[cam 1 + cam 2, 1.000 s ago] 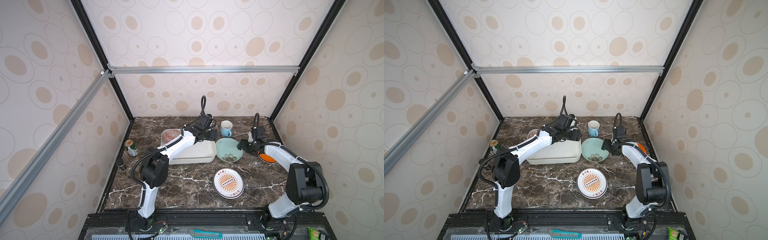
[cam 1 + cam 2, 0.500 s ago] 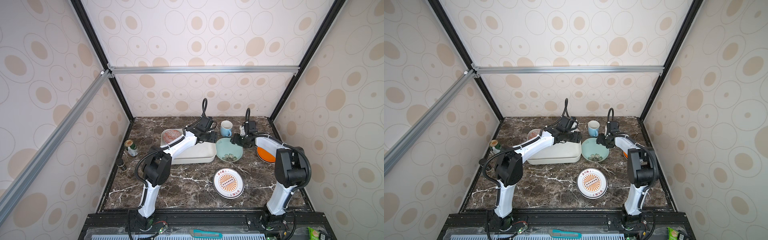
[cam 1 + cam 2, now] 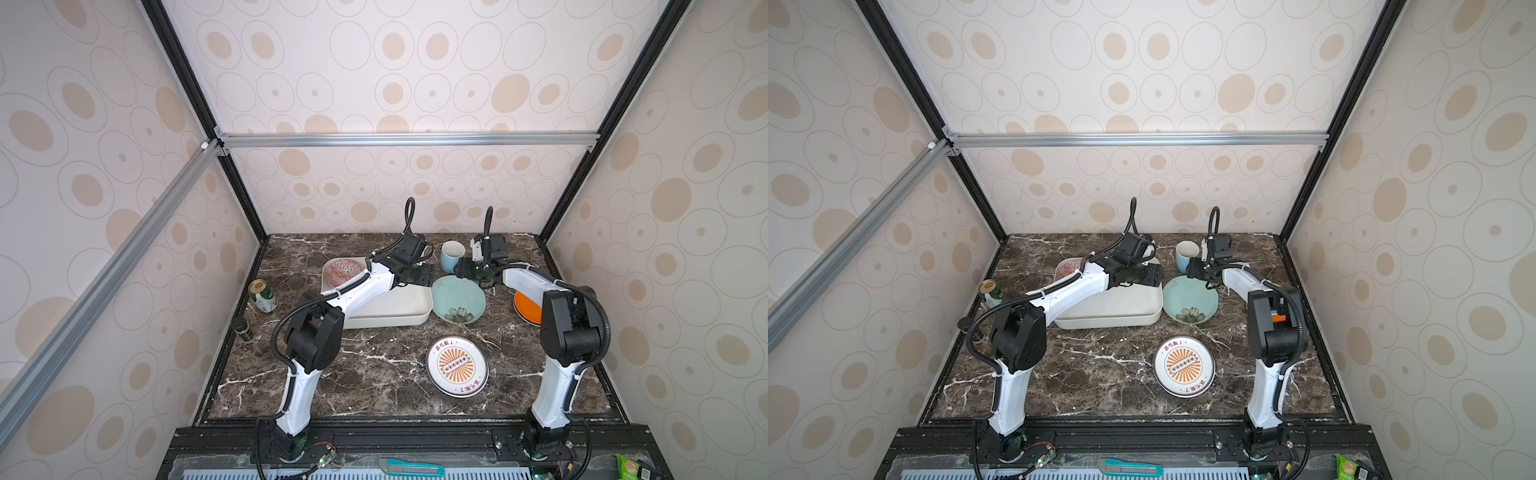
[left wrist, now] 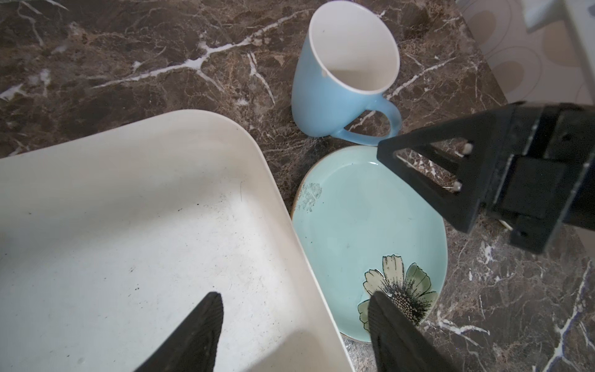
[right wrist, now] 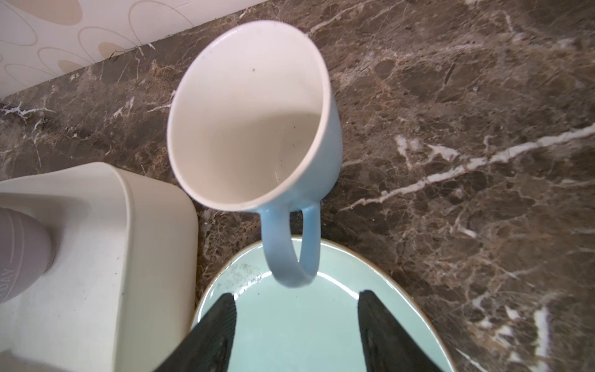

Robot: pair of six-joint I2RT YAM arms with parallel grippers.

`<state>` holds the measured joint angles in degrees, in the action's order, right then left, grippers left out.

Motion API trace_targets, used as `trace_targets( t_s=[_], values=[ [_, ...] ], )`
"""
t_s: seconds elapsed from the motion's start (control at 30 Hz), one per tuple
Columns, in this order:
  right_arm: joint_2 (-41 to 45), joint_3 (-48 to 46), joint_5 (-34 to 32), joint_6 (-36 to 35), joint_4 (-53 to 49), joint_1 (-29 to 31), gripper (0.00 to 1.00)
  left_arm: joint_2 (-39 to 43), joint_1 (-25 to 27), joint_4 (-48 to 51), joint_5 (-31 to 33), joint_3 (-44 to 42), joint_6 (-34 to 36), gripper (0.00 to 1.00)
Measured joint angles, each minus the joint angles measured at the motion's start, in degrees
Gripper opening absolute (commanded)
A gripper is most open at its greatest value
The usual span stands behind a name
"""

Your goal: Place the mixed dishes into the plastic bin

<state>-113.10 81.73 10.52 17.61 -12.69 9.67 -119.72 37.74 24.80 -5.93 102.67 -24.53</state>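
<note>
The counter (image 3: 374,374) holds 3 plates (teal floral plate (image 3: 457,299), orange plate (image 3: 525,307), orange-sunburst plate (image 3: 456,365)), 2 bowls (red-white patterned bowl (image 3: 343,272), lavender bowl (image 5: 19,251)), 1 light-blue mug (image 3: 451,255), 1 plastic bin (image 3: 395,316), 1 green can (image 3: 262,295) and 1 dark jar (image 3: 244,329).

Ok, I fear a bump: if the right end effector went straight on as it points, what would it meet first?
Likely the mug: its handle sits just ahead of the right end effector, between its open jaws. Depth is unclear.

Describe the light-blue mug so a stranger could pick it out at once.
Find the white plastic bin on the marble table. Beside its back corner, just behind the teal floral plate, stands the light-blue mug. It is the only piece with a handle, blue outside and white inside.
</note>
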Motion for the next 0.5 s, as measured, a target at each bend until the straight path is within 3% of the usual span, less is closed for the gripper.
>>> trace_targets(
  t_s=[0.5],
  values=[
    [-5.3, 6.8, -1.6, -2.1, 0.3, 1.3, 0.51, -0.6, 0.0, 0.6, 0.3, 0.0, 1.4, 0.71]
  ],
)
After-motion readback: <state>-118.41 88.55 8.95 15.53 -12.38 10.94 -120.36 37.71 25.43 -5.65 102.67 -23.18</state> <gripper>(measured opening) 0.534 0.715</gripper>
